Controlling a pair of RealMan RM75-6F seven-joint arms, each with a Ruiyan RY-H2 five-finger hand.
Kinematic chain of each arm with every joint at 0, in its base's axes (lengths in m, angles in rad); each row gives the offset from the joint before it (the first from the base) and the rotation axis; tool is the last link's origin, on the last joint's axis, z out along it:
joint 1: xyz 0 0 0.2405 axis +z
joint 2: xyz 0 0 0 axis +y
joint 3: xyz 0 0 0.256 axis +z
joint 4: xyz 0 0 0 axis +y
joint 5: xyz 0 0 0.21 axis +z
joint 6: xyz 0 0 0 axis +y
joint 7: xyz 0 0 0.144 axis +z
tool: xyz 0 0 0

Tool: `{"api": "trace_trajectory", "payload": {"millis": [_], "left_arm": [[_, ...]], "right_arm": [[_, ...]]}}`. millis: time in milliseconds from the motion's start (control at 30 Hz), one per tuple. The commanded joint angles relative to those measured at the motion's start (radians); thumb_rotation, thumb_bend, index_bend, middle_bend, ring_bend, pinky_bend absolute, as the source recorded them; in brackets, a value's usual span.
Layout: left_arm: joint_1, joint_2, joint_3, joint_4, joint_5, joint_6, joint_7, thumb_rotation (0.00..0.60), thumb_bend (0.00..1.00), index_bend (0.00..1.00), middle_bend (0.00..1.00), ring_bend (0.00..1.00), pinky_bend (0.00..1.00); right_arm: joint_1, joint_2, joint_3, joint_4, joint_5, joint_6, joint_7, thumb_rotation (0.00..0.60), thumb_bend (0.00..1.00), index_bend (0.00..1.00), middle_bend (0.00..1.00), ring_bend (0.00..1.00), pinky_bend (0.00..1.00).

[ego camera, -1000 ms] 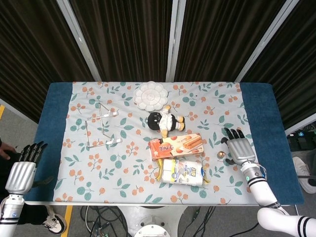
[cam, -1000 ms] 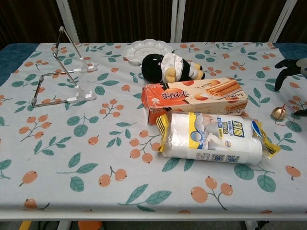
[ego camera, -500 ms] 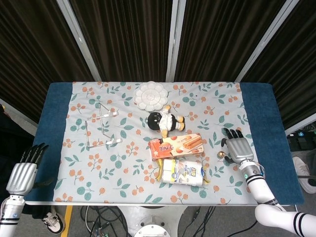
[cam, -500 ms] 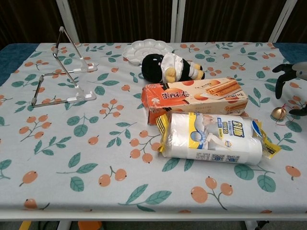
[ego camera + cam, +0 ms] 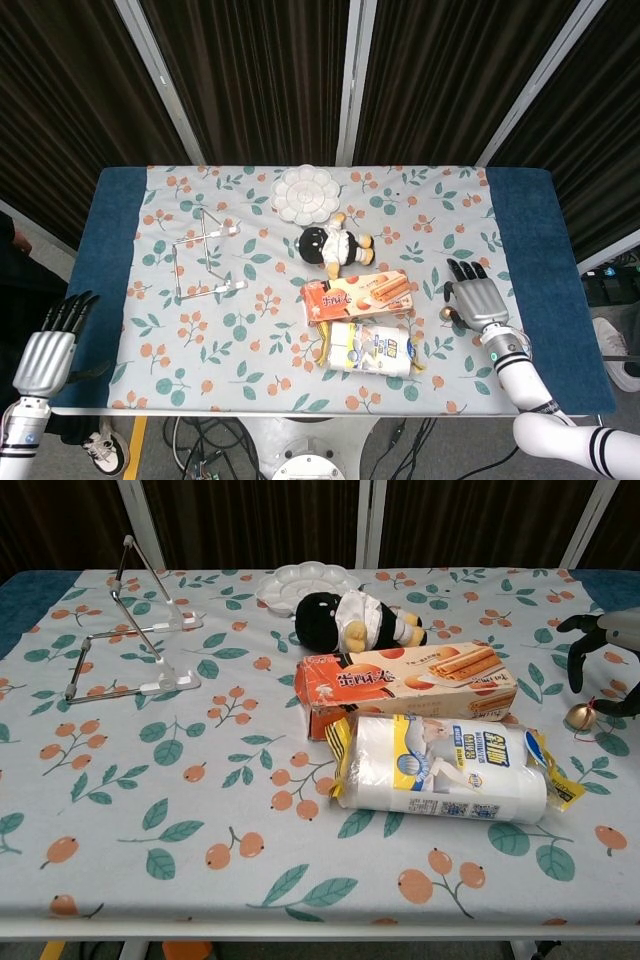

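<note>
Brass bell (image 5: 581,716) sits on the bench (image 5: 110,210) just right of the wipes pack (image 5: 445,767), under our right hand (image 5: 476,299), whose fingers are spread and hold nothing. We judge a fingertip could nudge it so it rolls off toward the edge. Left hand (image 5: 47,345) hangs spread off the bench, well apart.

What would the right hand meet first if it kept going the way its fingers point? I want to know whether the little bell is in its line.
Probably nothing: the right hand points up-table over bare cloth. The bell sits beside its thumb, off that line.
</note>
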Motion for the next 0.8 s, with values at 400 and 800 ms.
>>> {"api": "trace_trajectory", "payload": {"millis": [400,800], "left_arm": [[0.001,-0.002,0.0,0.002,-0.003,-0.003,0.0,0.6,0.06,0.05,0.03,0.0,0.02],[0.002,-0.005,0.002,0.008,-0.004,-0.005,-0.004,0.6,0.06,0.05,0.03,0.0,0.02]], "right_arm": [[0.007,-0.014,-0.012,0.01,0.008,0.008,0.008,0.6,0.3,0.48,0.0,0.0,0.0],[0.006,-0.022,-0.022,0.016,0.007,0.02,0.008,0.6,0.29,0.52,0.0,0.0,0.0]]}}
